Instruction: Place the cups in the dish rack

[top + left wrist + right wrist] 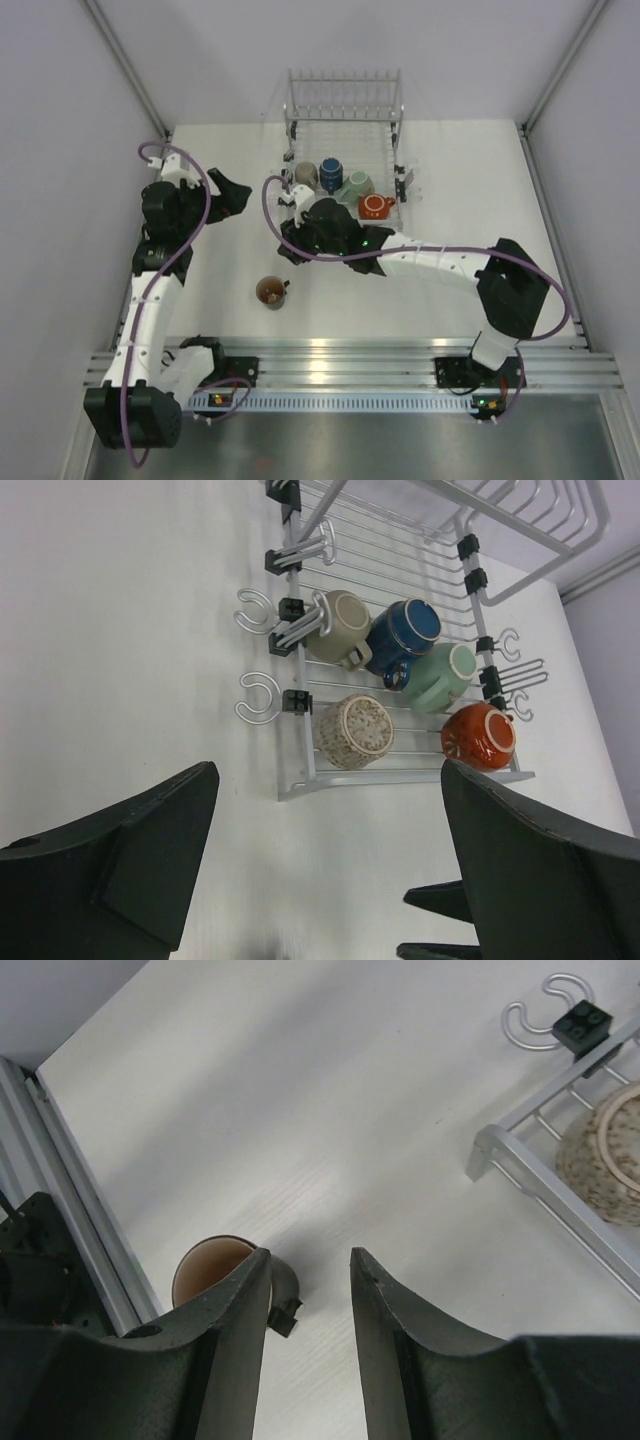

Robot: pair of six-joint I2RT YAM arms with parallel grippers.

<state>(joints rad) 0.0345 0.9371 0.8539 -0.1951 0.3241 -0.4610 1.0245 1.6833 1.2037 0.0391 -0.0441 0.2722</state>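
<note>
The wire dish rack (394,135) stands at the back middle. In the left wrist view the rack (296,783) holds a beige mug (338,626), a dark blue mug (405,630), a mint-green mug (440,676), an orange mug (478,735) and a speckled beige mug (355,730). A dark mug with a tan inside (271,292) stands upright on the table in front of the rack. My right gripper (291,250) is open and empty above the table, just right of that mug (208,1263) in its own view (310,1260). My left gripper (238,195) is open and empty left of the rack.
Loose silver hooks with black clips (262,697) stick out from the rack's left side. The rack's near corner (487,1147) and the speckled mug (606,1155) show in the right wrist view. An aluminium rail (340,355) runs along the table's near edge.
</note>
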